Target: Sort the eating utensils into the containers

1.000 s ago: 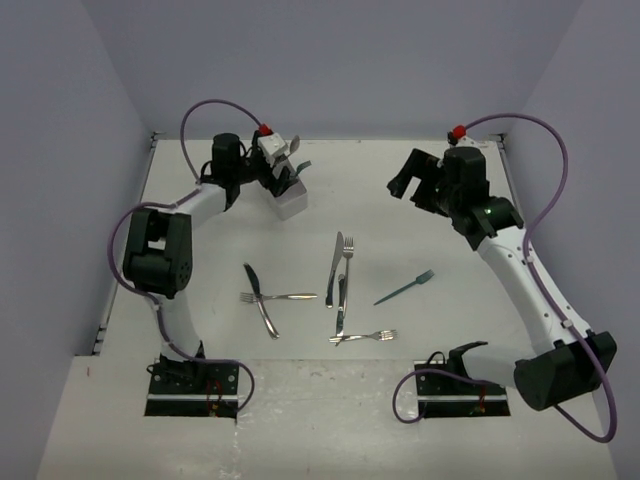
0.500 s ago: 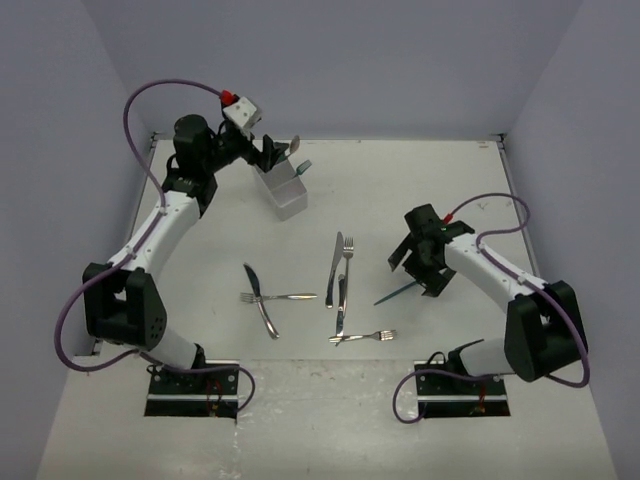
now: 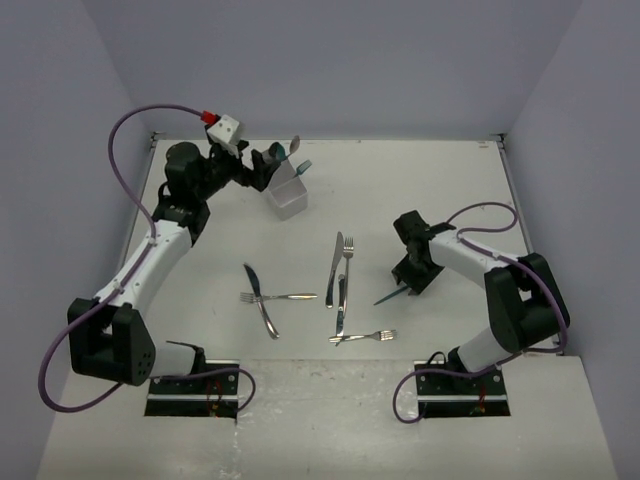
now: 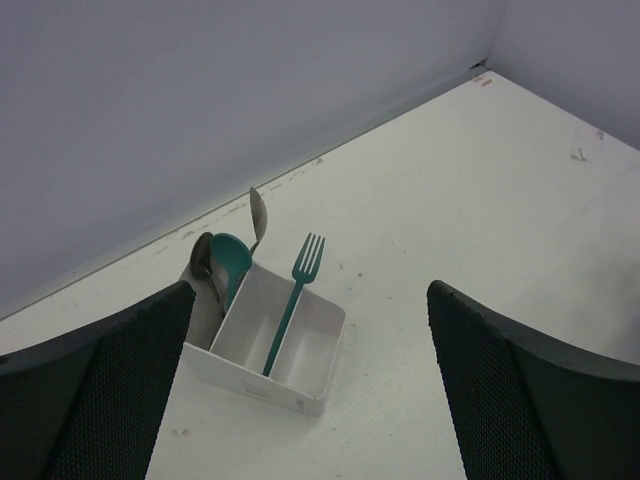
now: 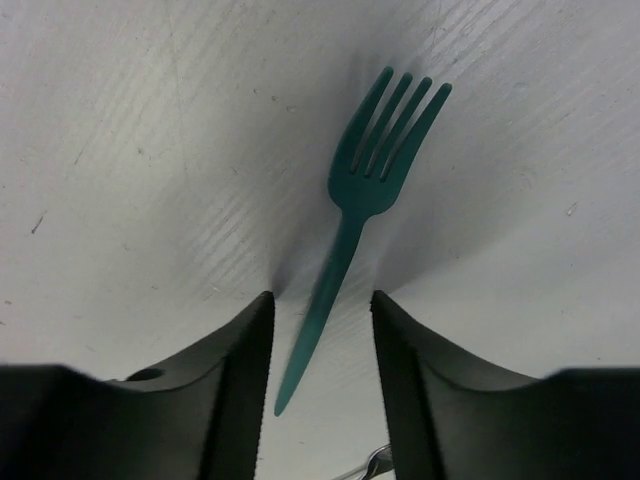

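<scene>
My left pincer [image 3: 262, 166] is open and empty, held high and nearly level to the left of the white organiser [image 4: 262, 382]. A standing teal fork [image 4: 293, 300] leans in one compartment, and a teal spoon [image 4: 232, 262] shares the end one with silver spoons [image 4: 257, 212]. Mid-bench [image 3: 450, 180], a scatter of silver knives and forks [image 3: 340, 262] lies unsorted. On the right, my right pincer [image 3: 410, 276] is low over the bench, its fingers apart either side of the handle of a loose teal fork [image 5: 375, 170] lying flat, tines pointing away. To do this grasp well, I'd centre the handle between the fingers, go down until they touch the surface, and close slowly. Before lifting, I'd check that the thin plastic hasn't skidded or pivoted.
</scene>
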You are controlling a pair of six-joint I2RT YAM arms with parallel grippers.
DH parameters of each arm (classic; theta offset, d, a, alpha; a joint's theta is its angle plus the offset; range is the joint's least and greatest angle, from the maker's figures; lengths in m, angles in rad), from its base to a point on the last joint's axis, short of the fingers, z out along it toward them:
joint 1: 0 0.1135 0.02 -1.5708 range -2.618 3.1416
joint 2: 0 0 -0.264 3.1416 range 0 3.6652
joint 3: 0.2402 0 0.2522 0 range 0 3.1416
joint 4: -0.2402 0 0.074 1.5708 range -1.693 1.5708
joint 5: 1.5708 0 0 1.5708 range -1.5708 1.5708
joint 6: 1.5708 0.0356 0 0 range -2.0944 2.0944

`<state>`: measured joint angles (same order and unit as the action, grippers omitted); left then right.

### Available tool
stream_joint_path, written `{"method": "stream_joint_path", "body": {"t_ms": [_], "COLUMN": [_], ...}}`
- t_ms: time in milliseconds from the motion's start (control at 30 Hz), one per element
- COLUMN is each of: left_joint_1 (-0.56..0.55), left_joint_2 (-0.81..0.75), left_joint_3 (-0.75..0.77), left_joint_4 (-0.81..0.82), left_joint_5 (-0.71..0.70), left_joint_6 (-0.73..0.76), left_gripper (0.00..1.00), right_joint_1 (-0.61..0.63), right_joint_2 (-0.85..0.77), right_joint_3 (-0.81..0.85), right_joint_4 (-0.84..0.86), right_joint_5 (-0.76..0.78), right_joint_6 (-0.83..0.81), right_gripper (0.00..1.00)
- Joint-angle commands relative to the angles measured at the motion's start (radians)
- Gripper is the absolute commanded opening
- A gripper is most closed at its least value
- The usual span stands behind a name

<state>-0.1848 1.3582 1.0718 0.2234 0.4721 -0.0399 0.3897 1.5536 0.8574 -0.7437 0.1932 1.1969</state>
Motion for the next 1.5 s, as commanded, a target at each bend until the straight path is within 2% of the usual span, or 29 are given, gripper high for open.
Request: {"method": "stream_joint_path", "body": {"t_ms": [0,133,200,233,300,433,467,533,567,667,700,733,800,900,933,967,1033,1067,1167,1400,1467], "left_joint_1": [0.001,0.001,0.001,0.001,0.001,0.001,0.001,0.001,0.001,-0.001,-0.002,-0.013,-0.071,-0.155,-0.198,-0.211,-0.222,-0.222,-0.229,-0.274,-0.275], "left_joint_2": [-0.065,-0.097,-0.110,-0.122,-0.131,-0.128,-0.123,-0.101,-0.090,-0.035,-0.019,0.008,0.045,0.088,0.128,0.148,0.198,0.206,0.203,0.245,0.272], "left_joint_3": [-0.032,-0.033,-0.038,-0.042,-0.058,-0.056,-0.052,-0.046,-0.033,-0.016,-0.018,-0.021,-0.029,-0.006,0.023,0.036,0.042,0.021,-0.039,-0.016,-0.004], "left_joint_4": [0.048,0.013,-0.002,-0.004,-0.001,-0.015,-0.015,-0.006,-0.001,0.037,0.057,0.082,0.146,0.151,0.149,0.172,0.247,0.361,0.482,0.472,0.516], "left_joint_5": [-0.026,-0.062,-0.090,-0.098,-0.105,-0.098,-0.086,-0.011,0.025,0.216,0.317,0.360,0.396,0.379,0.388,0.413,0.526,0.561,0.588,0.524,0.531], "left_joint_6": [-0.026,-0.002,0.012,0.014,0.021,0.018,0.014,-0.006,-0.033,-0.109,-0.133,-0.158,-0.221,-0.216,-0.225,-0.274,-0.352,-0.430,-0.473,-0.454,-0.504], "left_gripper": [1.00,1.00,1.00,1.00,1.00,1.00,1.00,1.00,1.00,1.00,1.00,1.00,1.00,1.00,1.00,1.00,1.00,1.00,1.00,0.99,0.89], "right_joint_1": [0.017,0.031,0.035,0.035,0.035,0.043,0.064,0.103,0.144,0.172,0.172,0.172,0.173,0.173,0.172,0.173,0.173,0.173,0.170,0.170,0.170], "right_joint_2": [0.010,0.022,0.016,0.011,-0.007,-0.038,-0.052,-0.113,-0.139,-0.235,-0.250,-0.259,-0.280,-0.309,-0.322,-0.334,-0.372,-0.382,-0.394,-0.354,-0.343], "right_joint_3": [0.008,0.022,0.017,0.008,-0.004,0.011,0.018,0.047,0.054,0.071,0.081,0.112,0.147,0.154,0.137,0.123,0.089,0.092,0.129,0.253,0.261], "right_joint_4": [-0.005,-0.017,-0.014,-0.002,0.023,0.055,0.078,0.153,0.196,0.332,0.380,0.409,0.510,0.637,0.726,0.768,0.852,0.856,0.845,0.739,0.719], "right_joint_5": [0.074,0.089,0.091,0.094,0.095,0.127,0.146,0.204,0.239,0.246,0.250,0.243,0.180,0.047,-0.094,-0.166,-0.239,-0.241,-0.273,-0.373,-0.389], "right_joint_6": [0.061,0.063,0.056,0.056,0.044,-0.006,-0.079,-0.159,-0.283,-0.402,-0.407,-0.421,-0.476,-0.584,-0.629,-0.717,-0.732,-0.743,-0.726,-0.629,-0.619], "right_gripper": [0.41,0.27,0.16,0.05,0.00,0.00,0.00,0.00,0.00,0.00,0.00,0.00,0.00,0.00,0.00,0.00,0.00,0.00,0.00,0.00,0.00]}}
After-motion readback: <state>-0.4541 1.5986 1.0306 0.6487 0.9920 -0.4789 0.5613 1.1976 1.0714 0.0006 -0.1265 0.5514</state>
